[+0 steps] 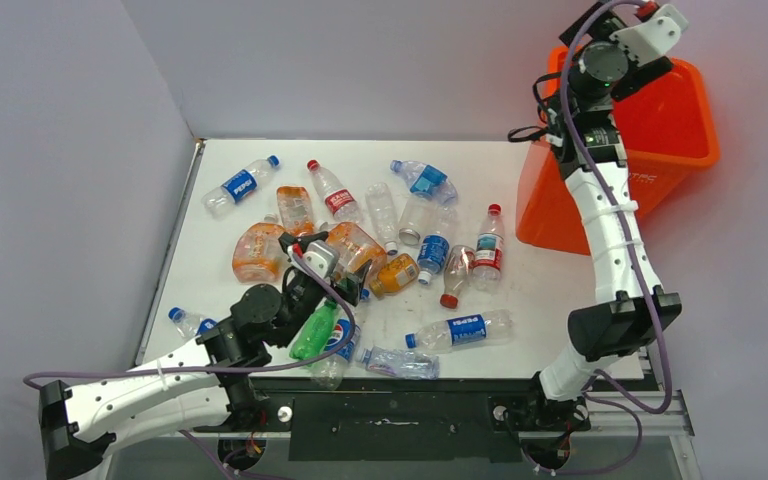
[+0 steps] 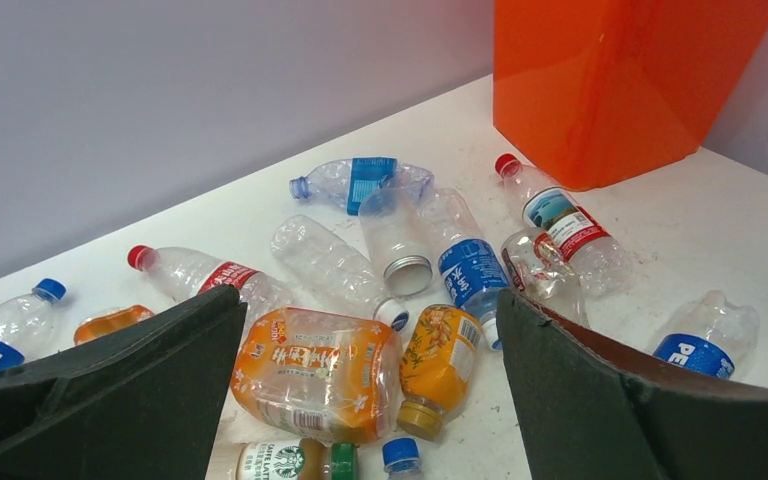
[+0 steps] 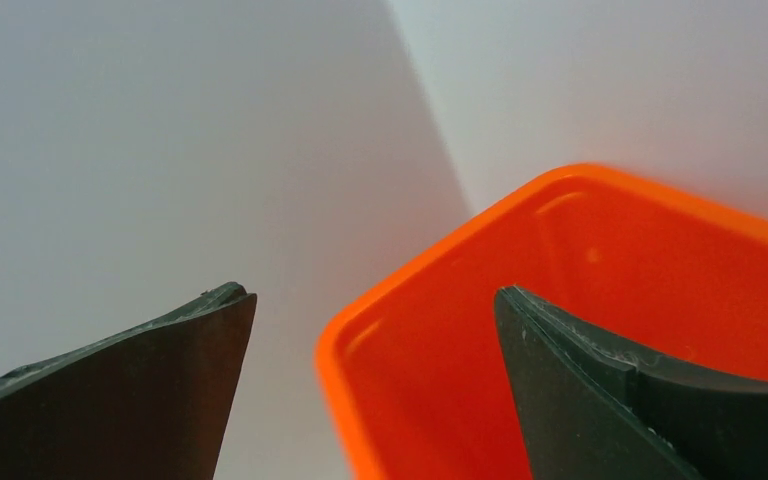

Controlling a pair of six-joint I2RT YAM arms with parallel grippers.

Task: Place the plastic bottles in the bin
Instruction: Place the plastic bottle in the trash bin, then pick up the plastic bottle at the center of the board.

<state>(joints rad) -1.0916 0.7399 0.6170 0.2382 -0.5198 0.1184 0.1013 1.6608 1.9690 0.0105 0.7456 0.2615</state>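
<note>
Left wrist view has the left gripper (image 2: pixel 368 305) spread wide and empty, the squashed orange bottle (image 2: pixel 315 375) lying just ahead between its jaws, long axis roughly across the gap. The right gripper (image 3: pixel 372 295), far right, hangs over the rim of the bin (image 3: pixel 430 245), also wide open and holding nothing. What is inside the bin is hidden, and many bottles (image 1: pixel 465 328) lie across the table (image 1: pixel 560 300).

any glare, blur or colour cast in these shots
top external: even, sharp, the bin throws an orange tint on the wall beside it; left wrist: plastic bottles crisp, left gripper's fingers dark; right wrist: bin rim soft, right gripper's fingers in shadow
</note>
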